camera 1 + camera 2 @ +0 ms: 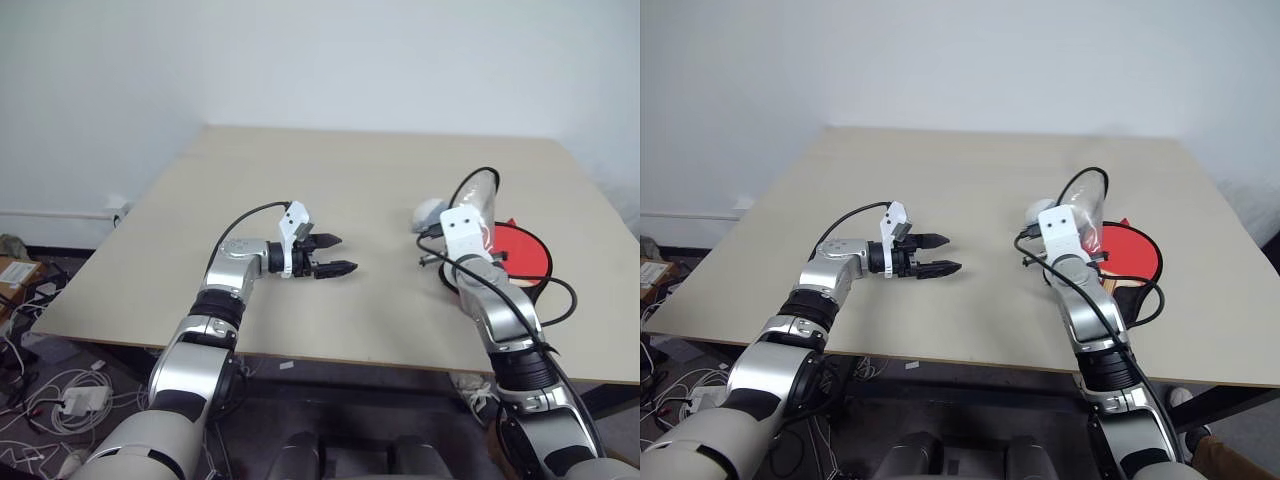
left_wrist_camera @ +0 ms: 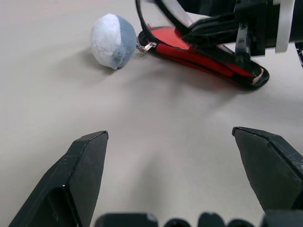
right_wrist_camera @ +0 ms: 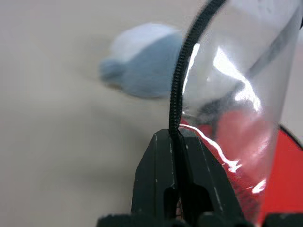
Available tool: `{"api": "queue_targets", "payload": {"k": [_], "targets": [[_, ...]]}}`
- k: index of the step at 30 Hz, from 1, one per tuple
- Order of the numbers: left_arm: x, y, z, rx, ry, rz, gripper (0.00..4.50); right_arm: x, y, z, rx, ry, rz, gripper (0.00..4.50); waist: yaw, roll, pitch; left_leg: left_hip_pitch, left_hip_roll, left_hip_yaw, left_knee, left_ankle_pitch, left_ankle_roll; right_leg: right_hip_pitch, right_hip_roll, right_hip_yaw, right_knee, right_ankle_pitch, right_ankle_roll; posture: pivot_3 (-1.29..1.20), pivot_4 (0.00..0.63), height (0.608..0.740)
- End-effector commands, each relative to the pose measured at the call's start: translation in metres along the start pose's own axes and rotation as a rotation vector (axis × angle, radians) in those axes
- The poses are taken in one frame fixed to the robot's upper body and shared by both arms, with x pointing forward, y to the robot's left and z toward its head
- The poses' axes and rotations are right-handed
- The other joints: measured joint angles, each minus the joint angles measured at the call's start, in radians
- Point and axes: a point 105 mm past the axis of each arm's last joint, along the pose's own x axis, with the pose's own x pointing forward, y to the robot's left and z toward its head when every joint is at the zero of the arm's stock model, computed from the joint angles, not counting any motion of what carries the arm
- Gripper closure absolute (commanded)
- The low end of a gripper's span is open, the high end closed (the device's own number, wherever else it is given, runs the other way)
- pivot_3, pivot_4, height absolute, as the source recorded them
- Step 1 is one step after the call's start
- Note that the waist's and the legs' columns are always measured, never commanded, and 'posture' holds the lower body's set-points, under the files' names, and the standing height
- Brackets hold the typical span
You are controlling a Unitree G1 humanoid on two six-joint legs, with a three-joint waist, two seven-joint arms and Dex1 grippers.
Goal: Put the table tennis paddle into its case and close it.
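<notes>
The table tennis paddle (image 1: 522, 250) lies with its round red face up inside the open case (image 2: 203, 59) at the right of the table. The case's see-through flap (image 1: 481, 190), edged by a black zipper rim, stands lifted above the paddle. In the right wrist view my right gripper (image 3: 176, 137) is shut on that zipper rim. My left gripper (image 1: 345, 253) hovers open over the middle of the table, pointing right toward the case, with nothing between its fingers (image 2: 85, 165).
A whitish-grey soft lump (image 1: 430, 212) sits on the beige table (image 1: 300, 170) just left of the case. The table's front edge runs close under both arms. Cables lie on the floor at the left.
</notes>
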Motion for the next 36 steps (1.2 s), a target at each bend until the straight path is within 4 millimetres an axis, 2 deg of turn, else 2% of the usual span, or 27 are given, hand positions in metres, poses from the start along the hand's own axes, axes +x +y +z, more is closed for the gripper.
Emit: {"api": "queue_targets", "payload": {"k": [1,6,8,11,15,18,20,25,27,28,30,33,36], "targets": [[0.003,0.000,0.018,0.061,-0.032,-0.003,0.00,-0.008,-0.050,0.024,0.069,-0.071,-0.191,4.46,0.000,0.000,0.000,0.000,0.000,0.000,0.000,0.000,0.000,0.000,0.000,0.000,0.000,0.000,0.000,0.00,0.000,0.740],[0.004,-0.002,0.017,0.058,-0.034,-0.018,0.00,-0.014,-0.098,0.015,0.109,-0.031,-0.384,4.46,-0.001,0.000,0.000,0.000,0.000,0.000,0.000,0.000,0.000,0.000,0.000,0.000,0.000,0.000,0.000,0.00,0.000,0.740],[0.006,-0.003,0.016,0.057,-0.034,-0.019,0.00,-0.015,-0.113,0.007,0.067,-0.008,-0.445,4.46,0.000,0.000,0.000,0.000,0.000,0.000,0.000,0.000,0.000,0.000,0.000,0.000,0.000,0.000,0.000,0.00,0.000,0.740],[0.008,-0.004,0.016,0.056,-0.036,-0.024,0.00,-0.020,-0.132,-0.002,0.023,0.020,-0.534,4.46,-0.001,0.000,0.000,0.000,0.000,0.000,0.000,0.000,0.000,0.000,-0.001,0.000,0.000,0.000,0.000,0.00,0.000,0.740],[0.010,-0.006,0.017,0.055,-0.040,-0.032,0.00,-0.026,-0.147,-0.013,0.029,0.045,-0.623,4.46,-0.001,0.000,0.000,0.000,0.000,0.000,0.000,0.000,0.000,0.000,-0.001,0.000,0.000,0.000,0.000,0.00,0.000,0.740],[0.012,-0.007,0.017,0.056,-0.038,-0.038,0.00,-0.031,-0.154,-0.033,0.136,0.097,-0.672,3.80,0.001,0.000,0.000,0.000,-0.001,0.000,0.000,0.000,0.000,0.000,-0.001,0.000,0.000,0.000,0.000,0.00,0.000,0.740],[0.012,-0.007,0.017,0.058,-0.036,-0.041,0.00,-0.030,-0.150,-0.041,0.173,0.125,-0.665,3.15,0.000,0.000,0.000,0.000,-0.001,0.000,0.000,0.000,0.000,0.000,-0.001,0.000,0.000,0.000,0.000,0.00,0.000,0.740],[0.012,-0.006,0.019,0.061,-0.033,-0.043,0.00,-0.031,-0.145,-0.045,0.230,0.130,-0.665,1.40,-0.004,0.001,0.000,0.000,-0.001,0.000,-0.001,0.000,0.000,0.000,-0.001,0.001,0.001,0.000,0.000,0.00,0.000,0.740],[0.012,-0.006,0.019,0.063,-0.030,-0.043,0.00,-0.032,-0.144,-0.044,0.258,0.124,-0.682,0.68,-0.003,0.001,0.000,0.000,-0.001,0.000,-0.001,0.000,0.000,-0.001,-0.001,0.001,0.001,0.000,0.000,0.00,0.000,0.740],[0.013,-0.007,0.019,0.063,-0.029,-0.045,0.00,-0.028,-0.138,-0.038,0.268,0.097,-0.636,0.38,-0.003,0.001,0.000,0.000,-0.001,0.000,-0.001,0.000,0.000,0.000,-0.001,0.001,0.001,0.000,0.000,0.00,0.000,0.740],[0.014,-0.007,0.018,0.062,-0.028,-0.048,0.00,-0.019,-0.117,-0.025,0.260,0.059,-0.506,0.38,-0.003,0.001,0.000,0.000,-0.001,0.000,-0.001,0.000,0.000,0.000,-0.001,0.001,0.001,0.000,0.000,0.00,0.000,0.740],[0.016,-0.009,0.018,0.063,-0.024,-0.056,0.00,-0.014,-0.085,-0.011,0.148,0.023,-0.355,0.38,-0.007,0.001,0.000,0.001,-0.001,0.000,-0.001,0.000,0.000,0.000,-0.001,0.001,0.001,0.000,0.000,0.00,0.000,0.740],[0.018,-0.011,0.017,0.062,-0.025,-0.062,0.00,-0.011,-0.056,-0.021,0.111,0.072,-0.269,0.38,-0.007,0.001,0.000,0.001,-0.001,0.000,-0.001,0.000,0.000,0.000,-0.001,0.000,0.001,0.000,0.000,0.00,0.000,0.740]]}}
